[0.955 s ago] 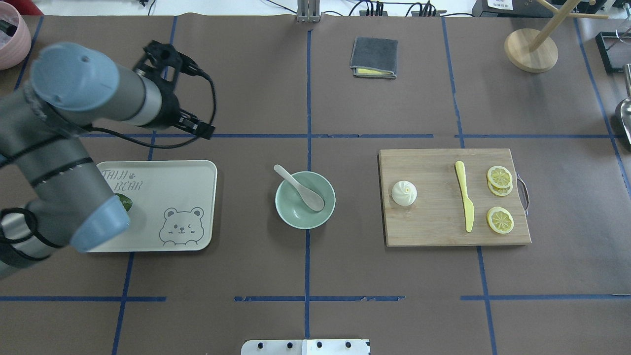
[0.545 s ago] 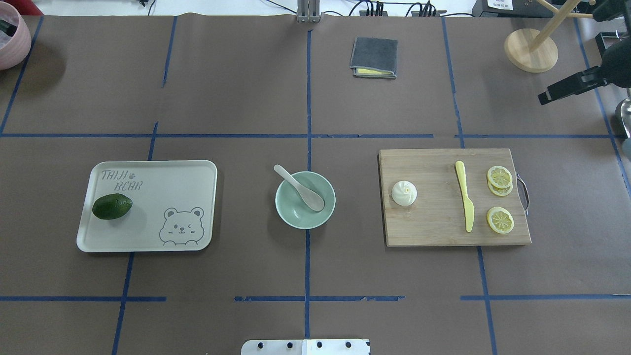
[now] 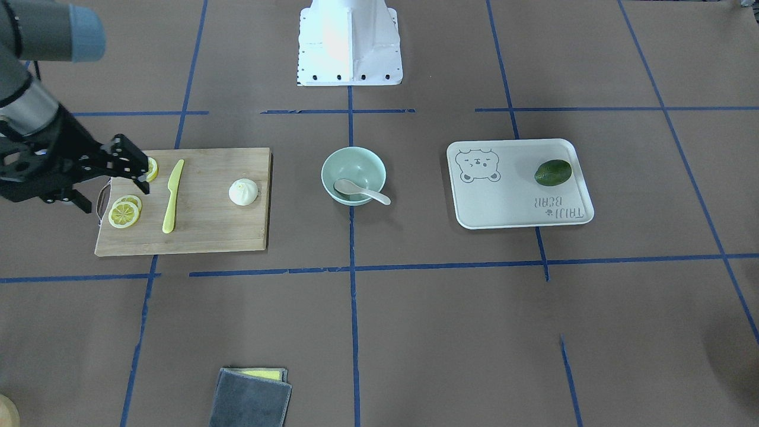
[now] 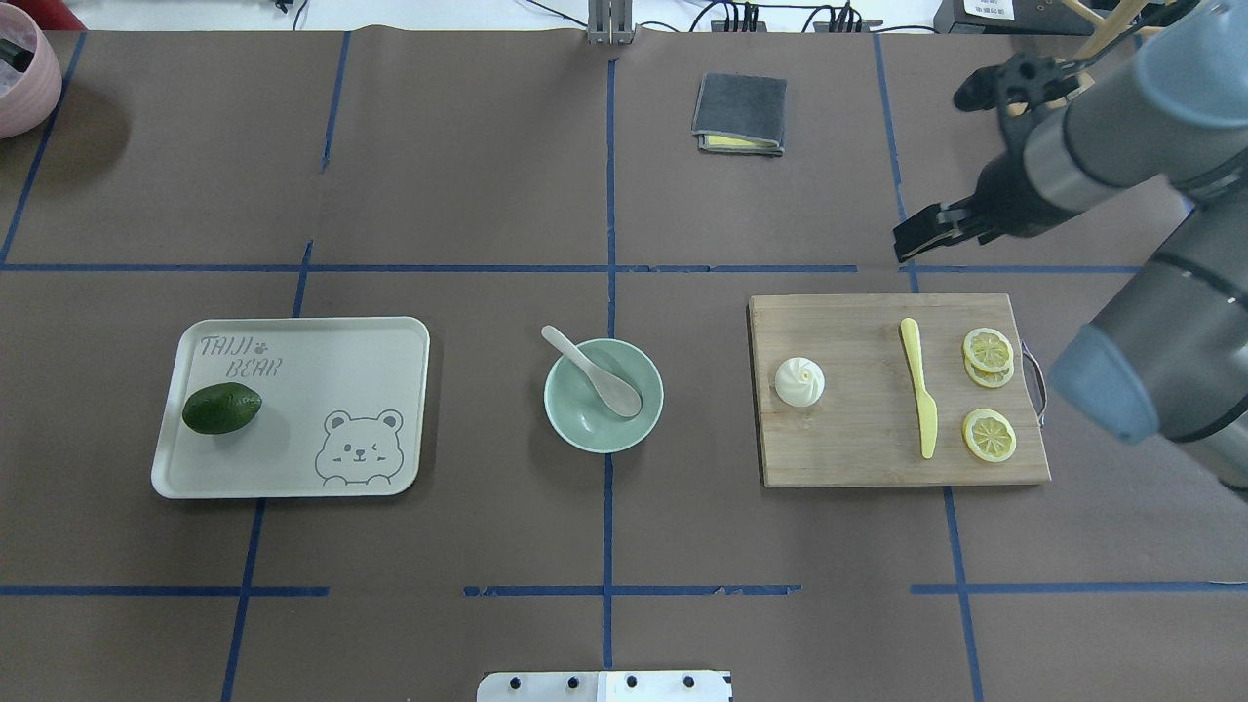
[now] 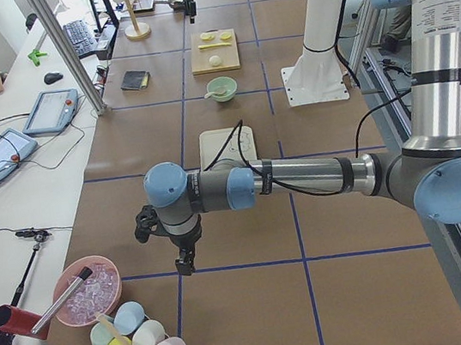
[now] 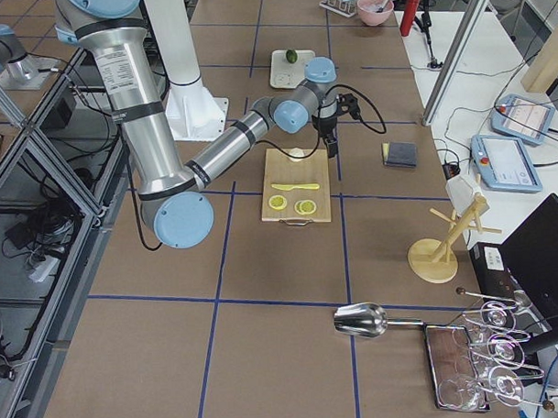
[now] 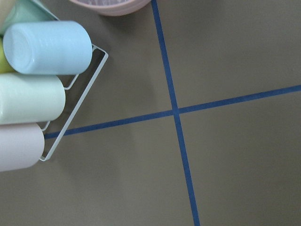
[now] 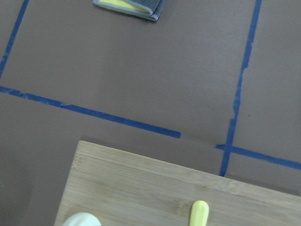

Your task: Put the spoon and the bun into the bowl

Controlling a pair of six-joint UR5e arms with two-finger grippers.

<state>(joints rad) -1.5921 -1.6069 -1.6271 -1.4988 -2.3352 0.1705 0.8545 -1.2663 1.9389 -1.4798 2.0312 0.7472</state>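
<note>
The white spoon [image 4: 595, 373] lies with its scoop inside the mint-green bowl [image 4: 624, 434] at the table's middle, its handle over the rim; both also show in the front view, spoon [image 3: 362, 191] and bowl [image 3: 332, 172]. The white bun [image 4: 799, 381] [image 3: 243, 192] sits on the wooden cutting board [image 4: 848, 448], at its end nearest the bowl. My right gripper [image 4: 912, 244] [image 3: 133, 166] hovers open and empty by the board's far edge, above the knife end, apart from the bun. My left gripper [image 5: 183, 262] shows only in the left side view, far from the bowl; it is empty, but I cannot tell whether it is open.
A yellow knife [image 4: 919, 390] and lemon slices [image 4: 989, 434] lie on the board. A bear-printed tray [image 4: 322, 390] holds a dark green fruit [image 4: 221, 408]. A folded grey cloth [image 4: 739, 113] and a wooden stand [image 4: 1050, 97] sit at the back. Cups in a rack [image 7: 47, 47] are under my left wrist.
My left arm has swung out of the overhead view, uncovering the tray and fruit. My right arm has come in from the right toward the board's far edge.
</note>
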